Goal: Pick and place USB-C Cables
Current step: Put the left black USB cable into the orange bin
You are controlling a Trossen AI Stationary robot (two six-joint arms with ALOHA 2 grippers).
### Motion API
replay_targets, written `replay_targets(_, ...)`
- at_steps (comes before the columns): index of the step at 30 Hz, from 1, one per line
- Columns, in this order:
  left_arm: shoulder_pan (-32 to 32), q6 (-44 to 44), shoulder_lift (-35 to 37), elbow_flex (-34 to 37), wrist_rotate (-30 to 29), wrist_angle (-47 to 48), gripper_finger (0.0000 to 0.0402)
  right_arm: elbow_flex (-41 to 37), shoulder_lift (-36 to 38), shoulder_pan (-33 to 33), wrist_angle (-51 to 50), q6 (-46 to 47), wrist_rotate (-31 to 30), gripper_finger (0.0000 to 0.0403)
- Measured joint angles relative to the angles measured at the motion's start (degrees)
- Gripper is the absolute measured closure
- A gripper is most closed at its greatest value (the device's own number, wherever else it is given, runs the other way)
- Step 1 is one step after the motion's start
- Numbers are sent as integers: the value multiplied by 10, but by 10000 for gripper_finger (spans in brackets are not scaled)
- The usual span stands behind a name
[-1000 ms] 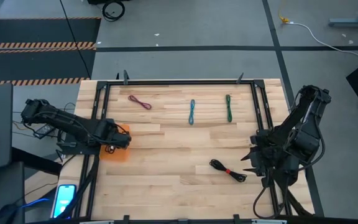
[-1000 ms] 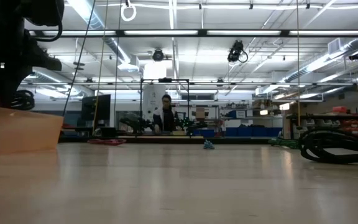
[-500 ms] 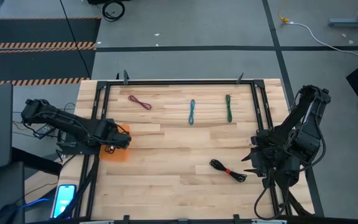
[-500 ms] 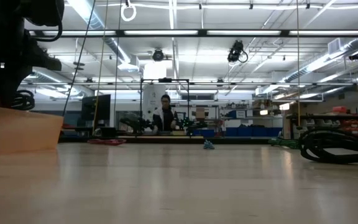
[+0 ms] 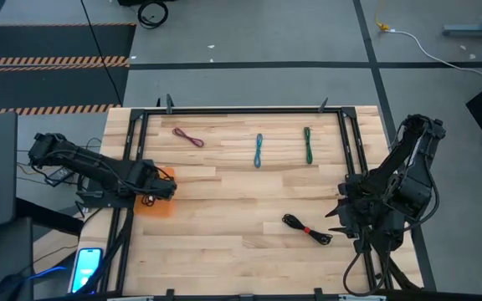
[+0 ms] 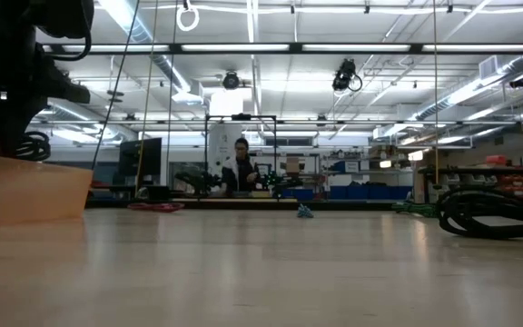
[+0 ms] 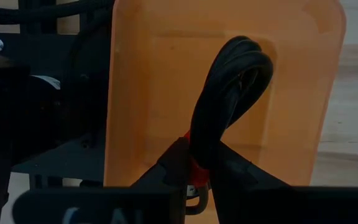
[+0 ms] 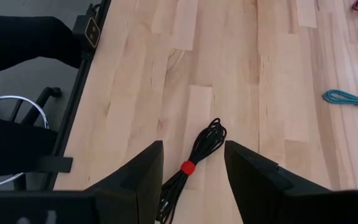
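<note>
My left gripper (image 5: 151,197) is over the orange tray (image 5: 162,206) at the table's left edge, shut on a black coiled cable with a red tie (image 7: 229,93). The second black coil with a red tie (image 5: 306,229) lies flat on the wood near the right side. My right gripper (image 5: 339,219) is just right of it, open, with its fingers (image 8: 145,168) apart above the coil (image 8: 194,158) and touching nothing. The maroon cable (image 5: 188,137), teal cable (image 5: 258,150) and green cable (image 5: 307,145) lie in a row near the far edge. My left gripper (image 7: 197,167) pinches the black coil between its two fingers at the red tie (image 7: 194,167), near one end of the bundle. The looped end (image 7: 244,59) sticks out beyond the fingertips over the orange tray's floor (image 7: 148,74). Whether the loop touches the tray, I cannot tell.
A black metal frame (image 5: 241,109) runs along the table's far edge and down both sides. A phone (image 5: 86,267) lies on the wood at the near left corner. In the low view the tray's wall (image 6: 25,186) stands at the left, with open wood between tray and right-hand coil (image 6: 493,213).
</note>
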State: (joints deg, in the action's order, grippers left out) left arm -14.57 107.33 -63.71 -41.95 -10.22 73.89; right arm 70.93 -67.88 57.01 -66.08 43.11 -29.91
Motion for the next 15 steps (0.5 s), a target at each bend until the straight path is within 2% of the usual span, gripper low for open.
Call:
replay_targets(8,0,15,0,0,-26,4,343,0,0,0,0,0,0,224)
replay_targets(15,7,15,0,0,-24,4,290,0,0,0,0,2,0,224)
